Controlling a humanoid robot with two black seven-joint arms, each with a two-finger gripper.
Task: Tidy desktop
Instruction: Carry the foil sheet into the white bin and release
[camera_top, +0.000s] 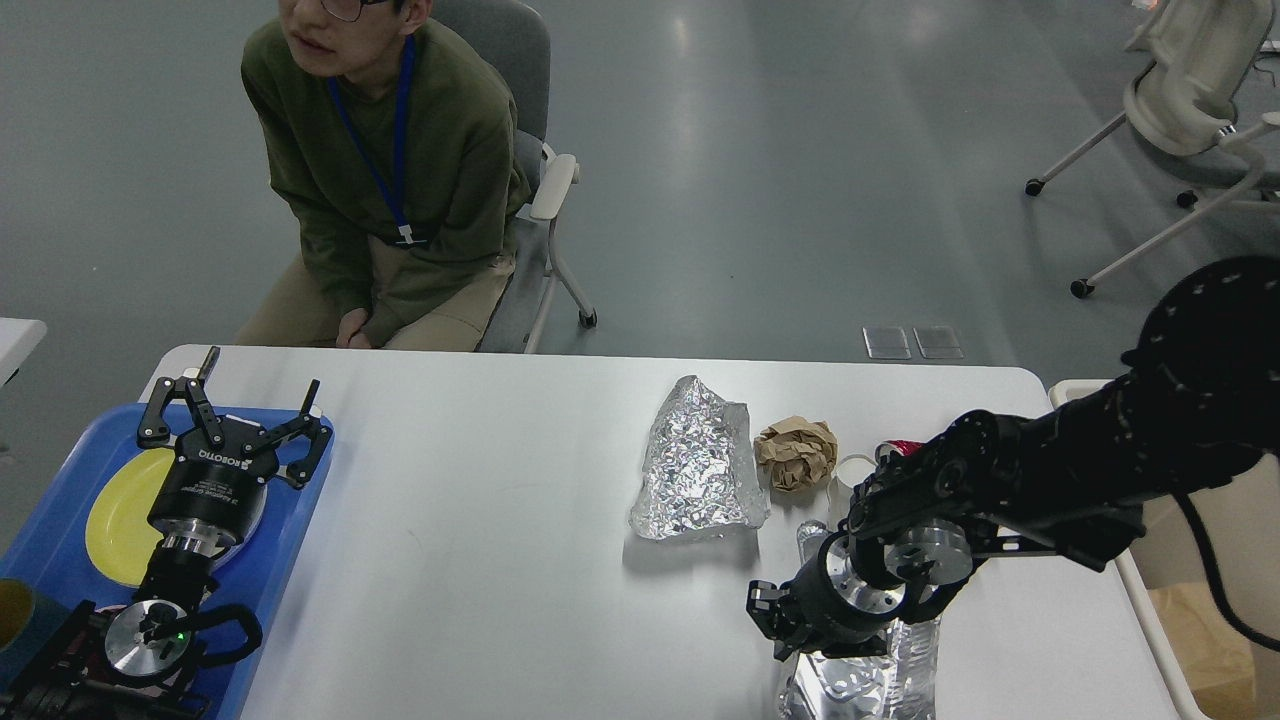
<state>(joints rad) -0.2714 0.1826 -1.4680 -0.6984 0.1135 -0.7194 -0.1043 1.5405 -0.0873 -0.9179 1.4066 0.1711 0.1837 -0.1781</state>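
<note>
Foil (698, 462) and a brown paper ball (797, 452) lie near the worktop's (480, 540) far edge. Left hand (235, 415) hangs released over the blue tray (290, 540) at the left edge. Right hand (785, 625) sits low at the near edge over a crumpled silvery plastic bag; I cannot tell its grip.

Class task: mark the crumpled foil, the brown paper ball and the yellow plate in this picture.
crumpled foil (697, 465), head view, middle of its shiny creased face.
brown paper ball (797, 452), head view, centre of the wad.
yellow plate (118, 525), head view, bare left part, beside the left arm.

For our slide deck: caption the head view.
Left gripper open over blue tray; right gripper near crumpled foil on desktop.
</note>
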